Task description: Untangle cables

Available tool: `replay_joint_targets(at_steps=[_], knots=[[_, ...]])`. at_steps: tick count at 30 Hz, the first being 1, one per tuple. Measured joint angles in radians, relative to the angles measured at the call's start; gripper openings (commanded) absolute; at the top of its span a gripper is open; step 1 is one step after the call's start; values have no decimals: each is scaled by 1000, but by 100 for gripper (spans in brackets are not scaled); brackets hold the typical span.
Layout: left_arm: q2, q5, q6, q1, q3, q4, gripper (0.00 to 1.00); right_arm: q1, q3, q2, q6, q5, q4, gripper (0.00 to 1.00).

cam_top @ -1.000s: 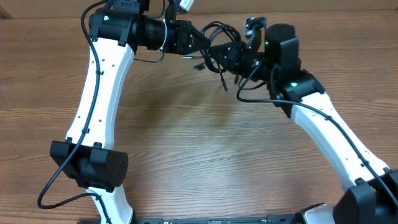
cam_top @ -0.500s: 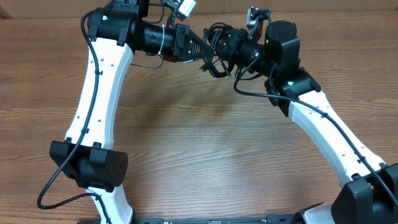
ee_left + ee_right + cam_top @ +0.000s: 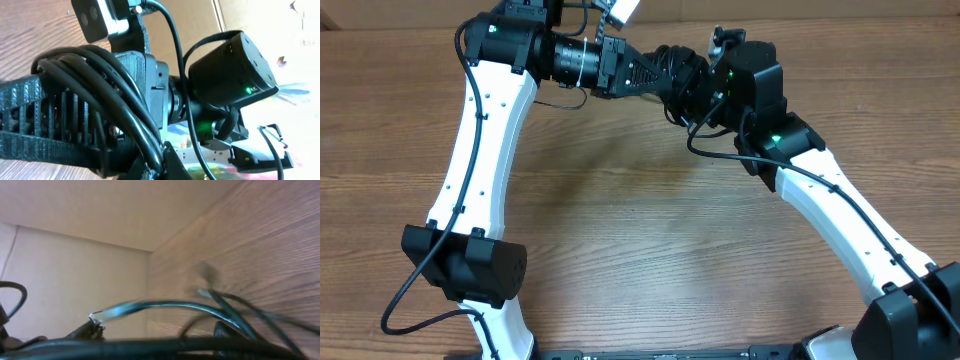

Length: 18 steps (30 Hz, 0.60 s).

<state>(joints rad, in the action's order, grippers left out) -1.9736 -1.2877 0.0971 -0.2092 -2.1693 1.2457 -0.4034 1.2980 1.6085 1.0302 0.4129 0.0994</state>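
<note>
In the upper centre of the overhead view, we see the thin black flexible cables (image 3: 671, 60) bunched in the air between the two arms, above the brown wooden table (image 3: 620, 230). The left gripper (image 3: 646, 76) is clenched, seemingly on the bundle, whose strands drape over the right gripper's ribbed finger. The right gripper (image 3: 690, 90) is opening; its own view is blurred. We judge that pulling apart could tighten the knot, or snag the right arm's thick wire (image 3: 705, 150), because everything overlaps.
</note>
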Motion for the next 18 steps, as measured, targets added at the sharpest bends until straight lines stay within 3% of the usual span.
replay_joint_targets(at_steps=[11, 18], knots=[[1, 116, 37, -1, 1, 7, 4, 26, 11, 0, -135, 36, 172, 80], [3, 166, 58, 32, 0, -43, 4, 74, 8, -1, -318, 58, 373, 83]])
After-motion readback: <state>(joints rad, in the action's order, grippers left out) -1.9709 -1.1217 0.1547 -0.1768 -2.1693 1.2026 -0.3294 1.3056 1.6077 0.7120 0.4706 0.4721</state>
